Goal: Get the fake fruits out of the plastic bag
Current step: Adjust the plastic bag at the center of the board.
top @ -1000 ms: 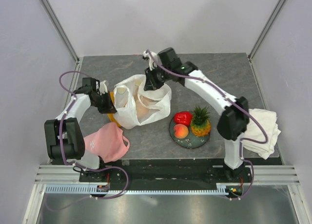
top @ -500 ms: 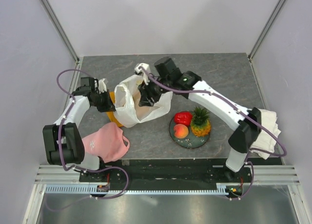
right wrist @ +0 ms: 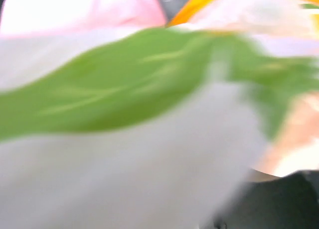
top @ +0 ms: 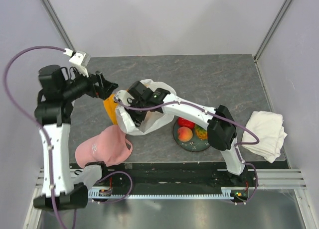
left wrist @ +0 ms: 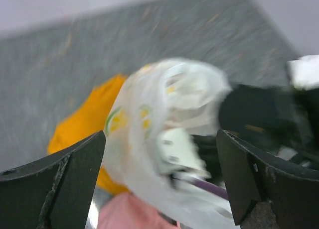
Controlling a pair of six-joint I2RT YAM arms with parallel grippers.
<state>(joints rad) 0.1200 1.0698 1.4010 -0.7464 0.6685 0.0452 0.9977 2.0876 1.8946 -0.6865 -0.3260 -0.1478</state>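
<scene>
**Supervisor:** Report the state of the fingers.

**Operator:** My left fingers [left wrist: 75,179] are spread wide and hold nothing. They hang above the plastic bag [top: 130,123]. My right fingers [top: 130,95] reach into the bag's mouth. I cannot tell whether they are closed or loaded, because the right wrist view is all motion blur.

**Supervisor:** Location of the task items?

**Operator:** The bag sits mid-tabletop [top: 219,79], overlapping an orange cloth [top: 109,108], with a pink cap [top: 105,145] just beside it. The red pepper [top: 185,122] and peach [top: 185,134] are on the plate [top: 192,147]. My right forearm covers most of the pineapple [top: 201,133].

**Supervisor:** Recommended procedure?

**Operator:**
1. I lower the left fingers onto the bag rim, pinch the film only, and hold the mouth open.
2. I close the right fingers on one fruit, clear of the film.
3. I withdraw straight up through the mouth, so the bag is not dragged along.

**Supervisor:** What is unverified?

**Operator:** The bag's contents. The right wrist view shows a green smear and a peach-toned patch. It may be a fruit, or it may be the bag's print.
</scene>
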